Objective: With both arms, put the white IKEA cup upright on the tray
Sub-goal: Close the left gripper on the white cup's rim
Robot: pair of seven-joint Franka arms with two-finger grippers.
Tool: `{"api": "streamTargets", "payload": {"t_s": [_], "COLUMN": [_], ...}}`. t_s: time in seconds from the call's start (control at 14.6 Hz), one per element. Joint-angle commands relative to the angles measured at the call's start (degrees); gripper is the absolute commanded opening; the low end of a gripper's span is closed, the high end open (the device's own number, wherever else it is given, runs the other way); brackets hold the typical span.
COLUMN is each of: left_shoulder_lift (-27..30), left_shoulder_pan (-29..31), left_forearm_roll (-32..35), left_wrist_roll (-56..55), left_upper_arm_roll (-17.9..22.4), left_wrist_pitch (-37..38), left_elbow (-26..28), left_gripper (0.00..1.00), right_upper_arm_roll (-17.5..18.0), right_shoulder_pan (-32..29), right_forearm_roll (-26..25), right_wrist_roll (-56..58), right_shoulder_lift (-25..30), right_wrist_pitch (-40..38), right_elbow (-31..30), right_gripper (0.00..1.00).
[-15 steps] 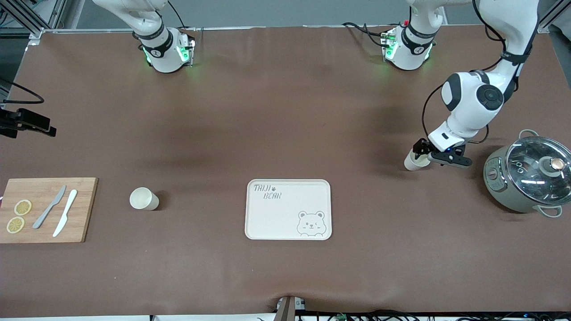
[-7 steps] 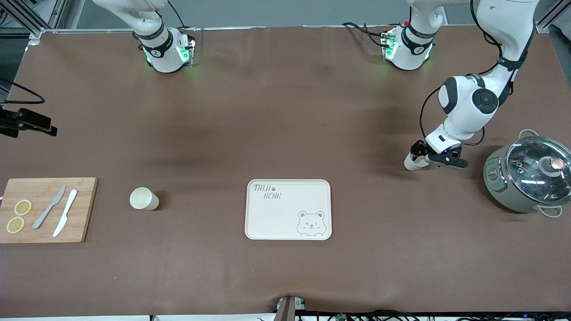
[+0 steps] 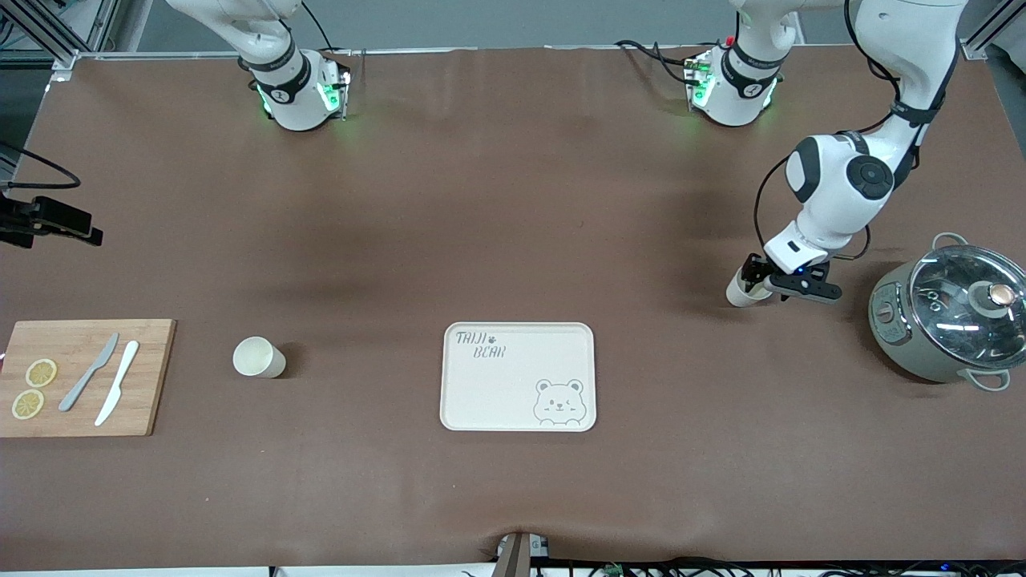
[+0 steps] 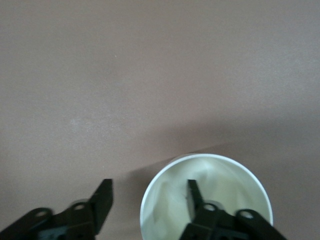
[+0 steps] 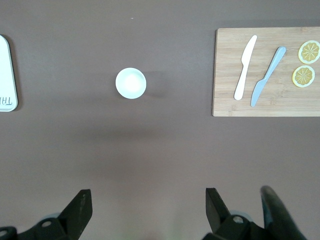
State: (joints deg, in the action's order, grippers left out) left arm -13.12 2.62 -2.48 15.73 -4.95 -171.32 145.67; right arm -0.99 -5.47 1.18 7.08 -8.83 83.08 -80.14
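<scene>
Currently two white cups on table. One white cup [image 3: 739, 290] [image 4: 206, 198] upright on brown tablecloth [image 3: 513, 200] toward left arm's end, farther from front camera than tray, near cooking pot. Left gripper [image 3: 760, 277] [image 4: 148, 197] down at this cup's rim: one finger [image 4: 194, 192] inside the mouth, other finger [image 4: 102, 197] outside the wall, gap showing between outer finger and wall; straddling the wall, not clamped. Cup is resting on cloth, not lifted.

Second white cup [image 3: 258, 357] [image 5: 131, 83] upright, mouth up, between tray and wooden cutting board, well apart from both grippers.

Cream tray [image 3: 518, 377] flat at mid-table with "TAIJI BEAR" lettering and bear face; one edge seen in right wrist view [image 5: 7, 75]. Nothing on it.

Right gripper [image 5: 145, 207] at left edge of front view, waiting high over table with fingers spread wide, holding nothing.

Wooden cutting board [image 3: 144, 377] [image 5: 230, 70] at right arm's end of table, carrying grey knife [image 3: 88, 373] [image 5: 268, 76], white knife [image 3: 117, 382] [image 5: 245, 67] and two lemon slices [image 3: 40, 373] [image 5: 304, 75].

Grey cooking pot [image 3: 942, 320] with glass lid at left arm's end, just beside left gripper.
</scene>
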Motion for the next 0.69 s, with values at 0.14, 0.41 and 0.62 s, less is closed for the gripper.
{"api": "streamTargets", "payload": {"t_s": [0.14, 0.41, 0.62], "left_shoulder_lift": [-0.42, -1.12, -1.12], "left_shoulder_pan": [-0.07, -0.94, -2.00], "left_forearm_roll": [-1.12, -1.12, -1.12], "left_wrist_roll": [-2.63, -5.96, -10.71], "left_upper_arm_roll": [-0.41, -0.85, -2.25], "left_wrist_pitch": [-4.73, -4.64, -2.72], "left_elbow": [2.25, 1.38, -1.61], "left_gripper": [0.00, 0.00, 0.00], "right_upper_arm_roll": [0.99, 1.08, 1.08], "right_shoulder_pan": [0.02, 2.22, 1.78], "right_forearm_roll": [-0.39, -0.22, -0.22], "right_wrist_roll": [-0.40, -0.67, -0.49], "right_shoulder_lift": [-0.57, -4.08, -7.95], "right_wrist_pitch": [-0.11, 2.61, 8.66], "right_elbow": [0.34, -0.71, -3.78], "right_gripper": [1.00, 1.00, 1.00]}}
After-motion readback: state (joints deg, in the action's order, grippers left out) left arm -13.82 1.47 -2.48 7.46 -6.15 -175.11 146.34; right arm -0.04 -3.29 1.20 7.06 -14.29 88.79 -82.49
